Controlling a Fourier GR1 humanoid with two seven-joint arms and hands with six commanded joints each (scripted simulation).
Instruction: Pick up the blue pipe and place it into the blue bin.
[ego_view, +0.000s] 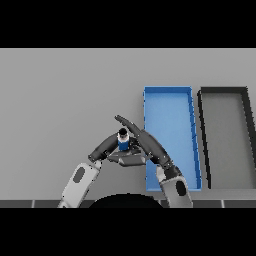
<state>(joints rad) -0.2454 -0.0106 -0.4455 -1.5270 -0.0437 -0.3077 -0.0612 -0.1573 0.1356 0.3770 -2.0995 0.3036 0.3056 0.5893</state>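
From the head view, no brand, label or writing is showing on anything. Two long bins are lying on the grey table (60, 100) at the right: the blue bin (170, 95), and just beside it on its right the dark bin (225, 92) with a grey floor. The visible floor of each is showing nothing inside; part of the near edge of the blue bin is being covered by the right arm. The pipe (123, 141), blue with a dark and pale top end, is standing roughly upright just left of the blue bin's left wall, outside it, and is sitting between the two hands. The right hand (145, 142) is reaching in from the lower right, its long dark fingers (127, 123) stretching up and leftward past the pipe's top, with the palm a little to the right of the pipe; the fingers are looking mostly straight rather than wrapped, so I am reading this hand as open and close to the pipe. The left hand (106, 146) is coming in from the lower left, its fingers extending toward the pipe's left side and looking straight as well, touching or nearly touching it. Whether the pipe is lifted off the table or resting on it, I cannot tell.
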